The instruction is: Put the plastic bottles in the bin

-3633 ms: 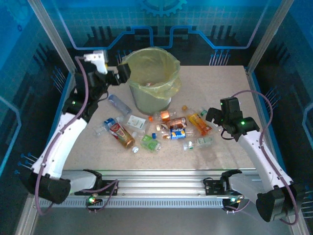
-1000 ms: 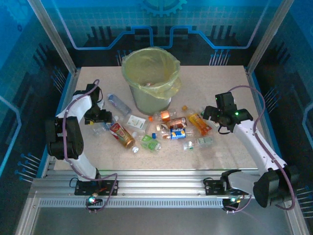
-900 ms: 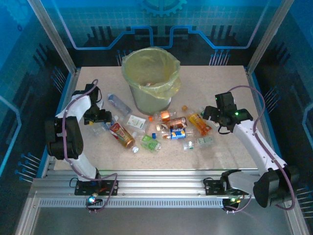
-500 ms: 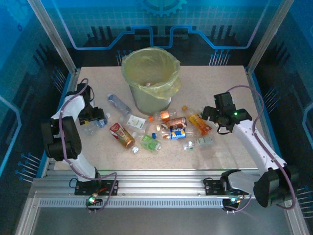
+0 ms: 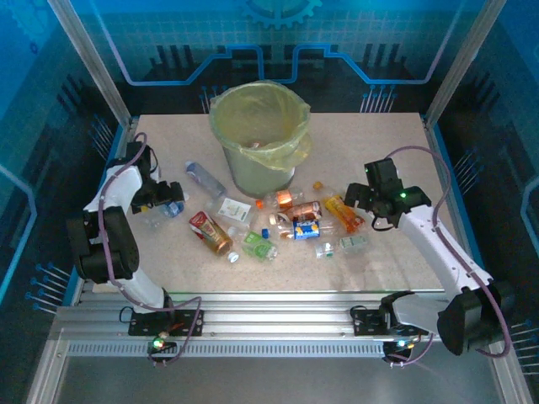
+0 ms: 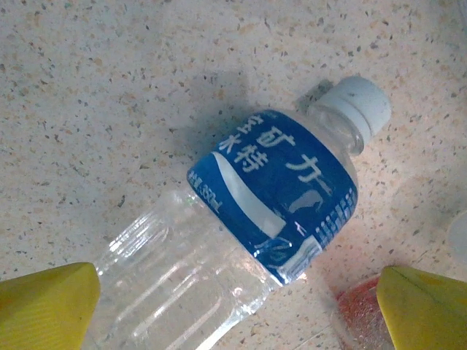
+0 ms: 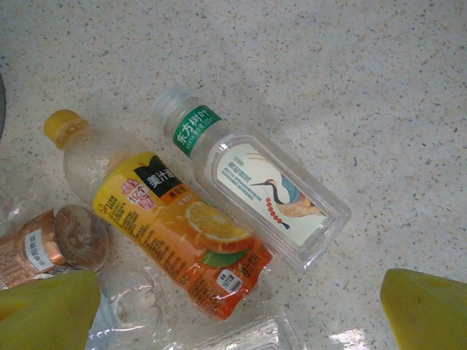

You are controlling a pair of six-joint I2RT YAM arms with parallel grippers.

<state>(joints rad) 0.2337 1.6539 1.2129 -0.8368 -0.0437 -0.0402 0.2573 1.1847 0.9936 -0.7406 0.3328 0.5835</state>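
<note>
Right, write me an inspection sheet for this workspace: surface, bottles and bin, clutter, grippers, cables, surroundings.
Surface: speckled beige table, flat.
Job's things: bin with a yellow-green bag, upright at the far middle; bottles lie loose in front of it; a blue-label bottle lies apart at the left; an orange juice bottle and a crane-label bottle lie side by side.
Clutter: nothing seen.
Grippers: left gripper, jaws open over the blue-label bottle; right gripper, jaws open over the orange juice bottle.
Cables: a purple cable runs along each arm.
Surroundings: blue panels and a metal frame around the table.
</note>
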